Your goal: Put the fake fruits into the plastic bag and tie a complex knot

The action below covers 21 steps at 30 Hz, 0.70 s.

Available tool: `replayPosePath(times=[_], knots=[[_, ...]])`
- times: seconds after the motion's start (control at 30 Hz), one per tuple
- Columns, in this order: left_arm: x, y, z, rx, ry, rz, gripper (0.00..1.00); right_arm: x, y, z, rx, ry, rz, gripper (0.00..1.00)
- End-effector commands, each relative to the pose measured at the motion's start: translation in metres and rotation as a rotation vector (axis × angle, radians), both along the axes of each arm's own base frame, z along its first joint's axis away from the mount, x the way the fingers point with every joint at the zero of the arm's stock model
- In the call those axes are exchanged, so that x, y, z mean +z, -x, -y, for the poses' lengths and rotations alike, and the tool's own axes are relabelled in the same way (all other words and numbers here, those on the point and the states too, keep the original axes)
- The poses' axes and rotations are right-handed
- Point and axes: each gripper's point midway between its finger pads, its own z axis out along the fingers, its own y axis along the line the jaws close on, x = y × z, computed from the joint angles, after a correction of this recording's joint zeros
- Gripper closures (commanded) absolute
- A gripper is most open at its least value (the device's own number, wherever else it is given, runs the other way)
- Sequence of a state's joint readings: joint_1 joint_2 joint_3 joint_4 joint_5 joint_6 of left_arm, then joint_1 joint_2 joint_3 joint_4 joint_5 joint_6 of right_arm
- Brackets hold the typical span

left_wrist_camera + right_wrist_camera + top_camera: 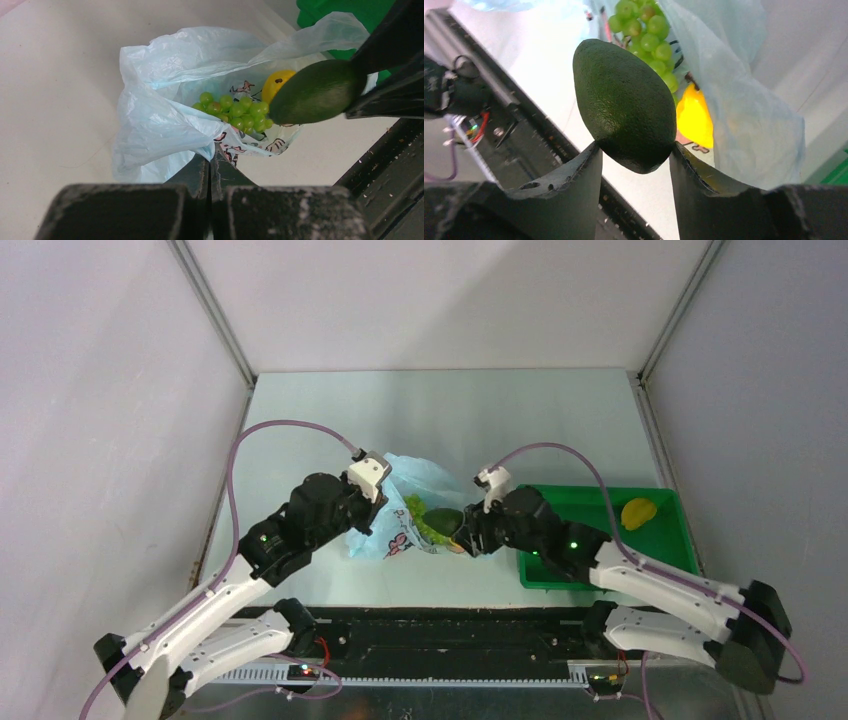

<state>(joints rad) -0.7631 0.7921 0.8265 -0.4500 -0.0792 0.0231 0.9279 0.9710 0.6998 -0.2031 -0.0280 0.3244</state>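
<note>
The plastic bag (165,90) lies between the grippers, looking flimsy and best held by its rim, where the left gripper (210,165) is pinched closed. The right gripper (634,150) clamps a smooth, probably light dark-green fruit (624,100) at its mouth. Grapes (235,112) and yellow fruit (275,82) sit inside.

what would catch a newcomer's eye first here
The dark green fruit clamped in the right gripper hangs at the mouth of the light-blue bag. Inside lie green grapes and a yellow fruit, while the left gripper pinches the bag's edge. A second yellow fruit sits in the green tray, far right.
</note>
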Motion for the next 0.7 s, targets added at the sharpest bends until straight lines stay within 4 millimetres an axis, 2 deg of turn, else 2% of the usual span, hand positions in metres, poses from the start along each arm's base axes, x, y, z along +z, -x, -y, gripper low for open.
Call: replayPosePath(times=[0.0,0.03,0.4,0.5,0.53,0.57,0.6,0.67], knots=[[0.006,-0.004,0.0,0.019,0.021,0.017,1.0,0.021,-0.038,-0.011,-0.192,0.007,0.094,0.7],[0.005,-0.005,0.0,0.021,0.018,0.016,1.0,0.015,-0.041,-0.011,-0.216,0.026,0.091,0.7],[0.002,-0.005,0.003,0.011,0.012,0.006,1.0,0.007,-0.063,-0.012,-0.347,0.085,0.115,0.68],[0.001,-0.005,0.003,0.008,0.011,0.004,1.0,0.01,-0.066,-0.017,-0.355,0.108,0.127,0.67],[0.001,-0.005,0.003,0.008,0.011,0.003,1.0,0.005,-0.066,-0.018,-0.359,0.14,0.132,0.67],[0.001,-0.005,0.003,0.009,0.011,0.004,1.0,0.011,-0.068,-0.022,-0.359,0.142,0.146,0.67],[0.001,-0.005,0.003,0.008,0.011,0.003,1.0,0.006,-0.067,-0.024,-0.358,0.176,0.152,0.67],[0.001,-0.005,0.004,0.007,0.012,0.003,1.0,0.013,-0.07,-0.033,-0.358,0.195,0.172,0.67]])
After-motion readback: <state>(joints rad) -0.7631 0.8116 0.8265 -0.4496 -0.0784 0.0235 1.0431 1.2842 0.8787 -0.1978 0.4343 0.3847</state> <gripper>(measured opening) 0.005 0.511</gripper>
